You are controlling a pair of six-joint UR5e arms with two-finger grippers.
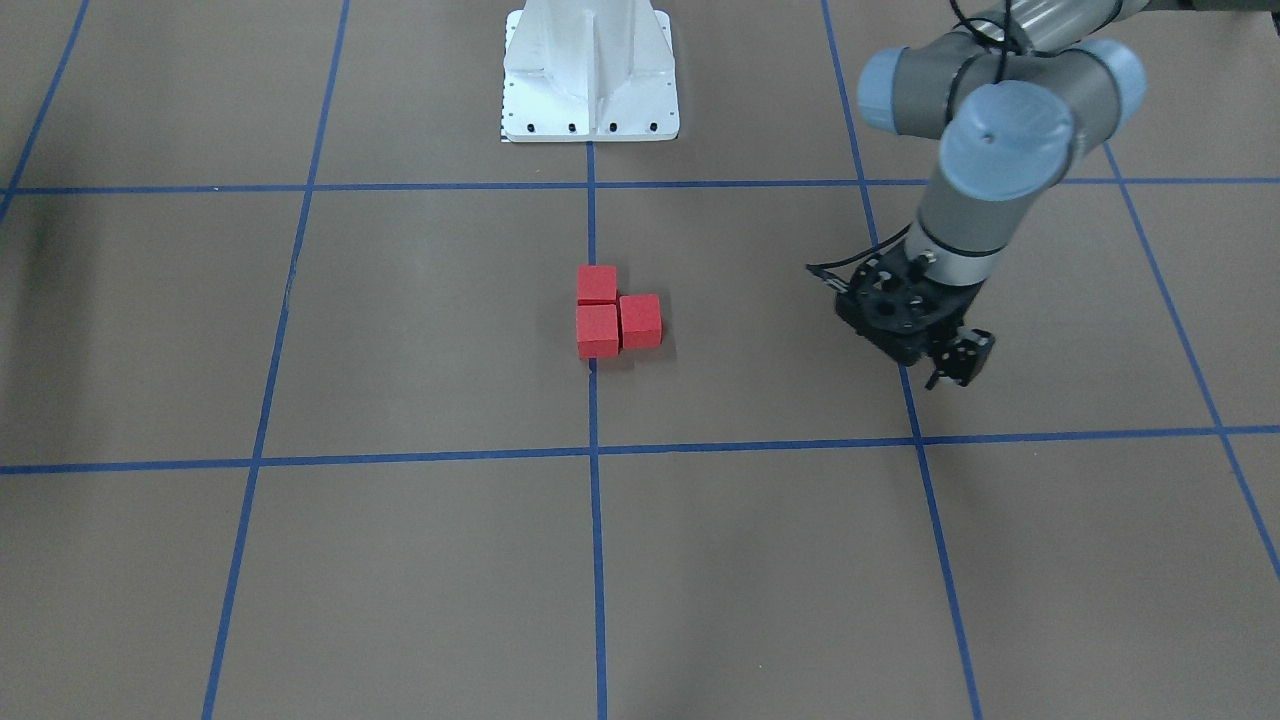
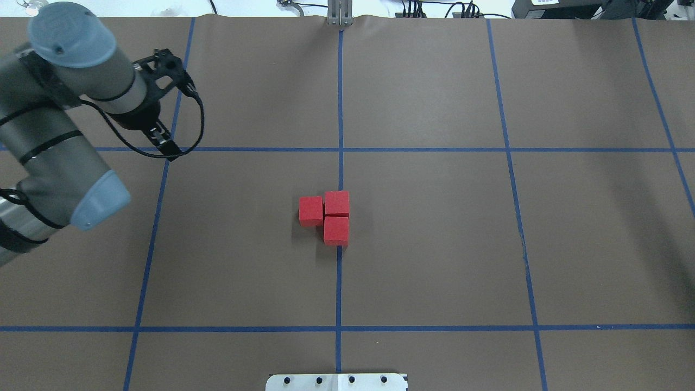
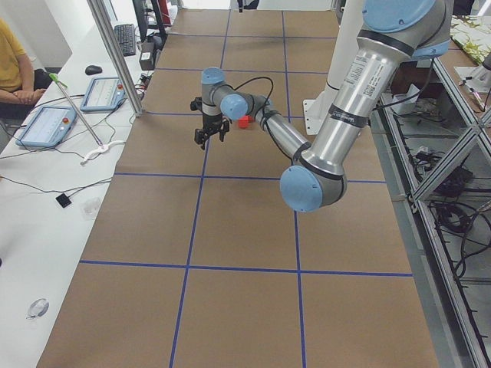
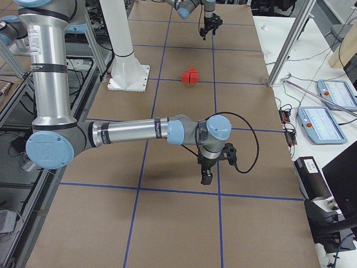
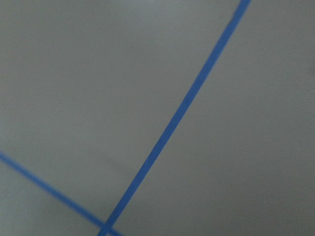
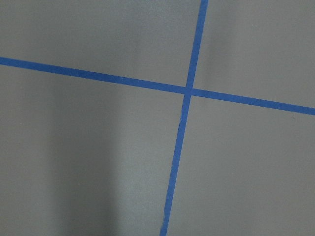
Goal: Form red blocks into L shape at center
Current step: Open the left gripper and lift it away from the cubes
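Three matte red blocks [image 1: 600, 328] touching, L-shaped, at center [image 1: 594, 405].

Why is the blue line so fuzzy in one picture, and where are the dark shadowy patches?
Left wrist view: the blue line is soft and out of focus. Right wrist view: the tape cross is sharper, with a dark shadow band left of it. Overhead view: the red blocks look crisp, with a faint shadow beside them.

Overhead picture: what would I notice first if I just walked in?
Three bright red blocks sit bunched in an L on the blue tape line at the brown table's middle. The big grey-and-blue left arm hangs off to the left, its tool well apart from them.
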